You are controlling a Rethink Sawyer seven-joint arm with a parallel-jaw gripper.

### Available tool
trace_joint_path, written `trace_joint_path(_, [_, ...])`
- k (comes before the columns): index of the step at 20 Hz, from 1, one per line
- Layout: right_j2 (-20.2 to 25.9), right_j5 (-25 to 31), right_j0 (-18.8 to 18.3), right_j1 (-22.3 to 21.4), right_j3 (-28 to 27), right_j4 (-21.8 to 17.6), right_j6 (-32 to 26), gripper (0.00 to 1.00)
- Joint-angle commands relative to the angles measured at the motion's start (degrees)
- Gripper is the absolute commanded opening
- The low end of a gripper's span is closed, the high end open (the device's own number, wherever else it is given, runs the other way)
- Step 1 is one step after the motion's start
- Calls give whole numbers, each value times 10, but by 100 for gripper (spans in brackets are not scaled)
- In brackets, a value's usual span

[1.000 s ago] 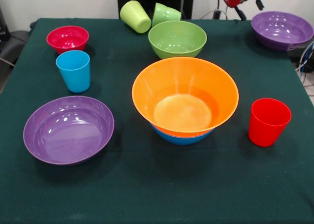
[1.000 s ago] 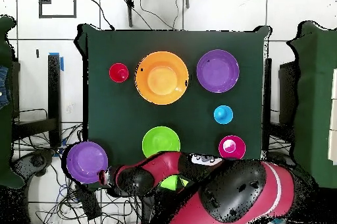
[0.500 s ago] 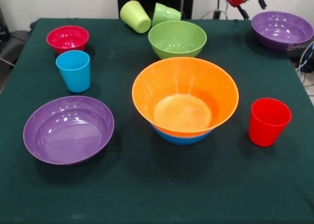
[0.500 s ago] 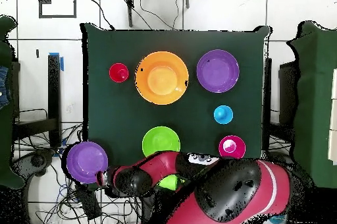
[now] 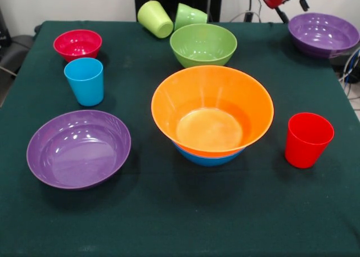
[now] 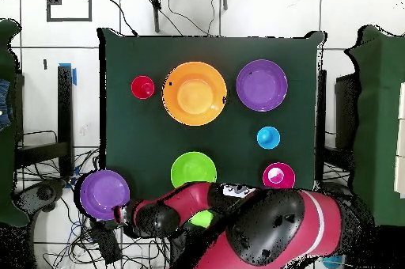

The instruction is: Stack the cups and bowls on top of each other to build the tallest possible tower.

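Observation:
An orange bowl (image 5: 212, 113) sits nested in a blue bowl (image 5: 208, 157) mid-table, a two-bowl tower. Behind it stands a green bowl (image 5: 203, 43). A yellow-green cup (image 5: 155, 18) and a green cup (image 5: 189, 15) lie tipped at the far edge. The small red bowl (image 5: 77, 43) and the sky blue cup (image 5: 84, 81) stand on the left, with a purple bowl (image 5: 79, 148) in front of them. The red cup (image 5: 307, 139) is upright on the right. My gripper (image 5: 289, 1) hangs beside the second purple bowl (image 5: 323, 33), which the overhead view places on the table's corner (image 6: 104, 194).
The green cloth table (image 5: 169, 212) ends underneath the far-right purple bowl. Cables (image 5: 351, 71) hang off that side. In the overhead view my red arm (image 6: 261, 230) covers the table's lower edge and most of the tipped cups.
My gripper has drifted a little towards the far purple bowl's rim. The bowls and cups stay where they were.

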Motion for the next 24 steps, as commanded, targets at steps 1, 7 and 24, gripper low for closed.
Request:
trace_joint_path(1, [-29,-51,34,0,-93,-46,18,100])
trace_joint_path(7, [-27,-67,37,-3,-97,-39,23,100])
trace_joint_path(24, [-28,-93,27,-5,-98,-26,27,0])
